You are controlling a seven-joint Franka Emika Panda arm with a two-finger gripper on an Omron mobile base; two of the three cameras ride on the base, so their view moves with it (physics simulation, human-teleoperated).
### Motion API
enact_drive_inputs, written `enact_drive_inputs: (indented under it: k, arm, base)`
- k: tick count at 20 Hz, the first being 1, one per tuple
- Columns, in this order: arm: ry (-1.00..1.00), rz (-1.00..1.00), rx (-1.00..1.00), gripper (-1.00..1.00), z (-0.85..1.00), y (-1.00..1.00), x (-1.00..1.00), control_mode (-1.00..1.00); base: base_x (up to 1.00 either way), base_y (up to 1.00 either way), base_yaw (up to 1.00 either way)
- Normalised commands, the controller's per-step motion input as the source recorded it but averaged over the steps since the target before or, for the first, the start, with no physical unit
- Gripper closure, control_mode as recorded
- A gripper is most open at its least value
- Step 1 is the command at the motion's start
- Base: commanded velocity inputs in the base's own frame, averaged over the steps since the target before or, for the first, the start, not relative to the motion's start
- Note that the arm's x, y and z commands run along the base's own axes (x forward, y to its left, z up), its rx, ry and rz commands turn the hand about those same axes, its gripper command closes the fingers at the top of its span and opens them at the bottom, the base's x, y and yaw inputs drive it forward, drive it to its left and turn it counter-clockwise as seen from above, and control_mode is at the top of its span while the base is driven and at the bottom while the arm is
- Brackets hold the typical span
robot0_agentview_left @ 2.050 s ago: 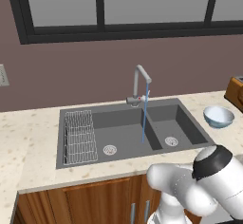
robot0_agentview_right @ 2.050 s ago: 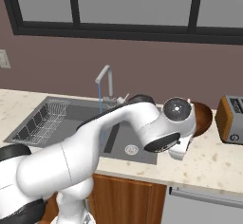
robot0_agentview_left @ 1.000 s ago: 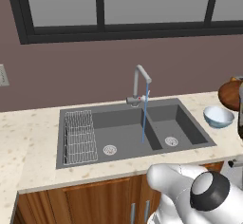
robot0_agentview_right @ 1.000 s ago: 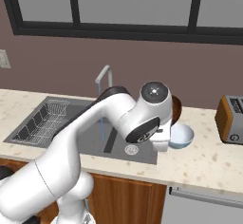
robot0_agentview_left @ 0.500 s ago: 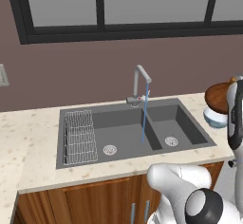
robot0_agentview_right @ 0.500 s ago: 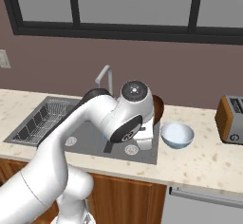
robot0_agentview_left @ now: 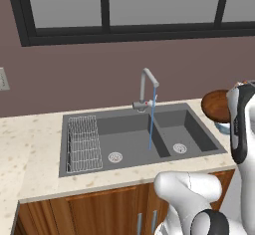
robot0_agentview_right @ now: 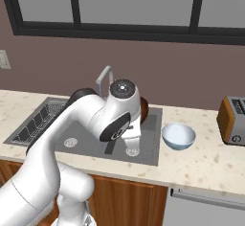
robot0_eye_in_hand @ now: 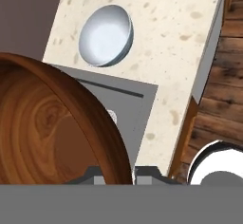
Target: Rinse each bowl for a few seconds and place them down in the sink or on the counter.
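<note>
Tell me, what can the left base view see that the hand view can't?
Left base view: the curved tap pouring a thin stream of water, the wire rack in the sink's left basin, and the window above. Hand view: the gripper shut on the rim of the wooden bowl, plus a full look into the blue-grey bowl. Both: the wooden bowl, the sink and the speckled counter.

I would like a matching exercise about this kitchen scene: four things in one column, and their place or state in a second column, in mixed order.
Things:
1. wooden bowl
2. pale bowl
3. tap
4. wire rack

Place or state:
A. lying in the left basin of the sink
B. running water
C. standing on the counter right of the sink
D. held in the gripper

Pairs: 1-D, 2-C, 3-B, 4-A
</note>
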Motion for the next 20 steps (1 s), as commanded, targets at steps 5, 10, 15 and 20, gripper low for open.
enact_drive_inputs:
  k: [5,10,15,20]
  arm:
    - [0.03,0.09,0.03,1.00,0.00,0.44,0.05,-1.00]
    - [0.00,0.09,0.02,1.00,-0.04,0.39,0.01,-1.00]
    - [-0.02,0.07,0.01,1.00,0.00,0.41,0.00,-1.00]
    - [-0.01,0.06,0.03,1.00,-0.01,0.39,0.08,-1.00]
  base:
    - [0.00,0.00,0.00]
    - [0.00,0.00,0.00]
    - [0.00,0.00,0.00]
    - [0.00,0.00,0.00]
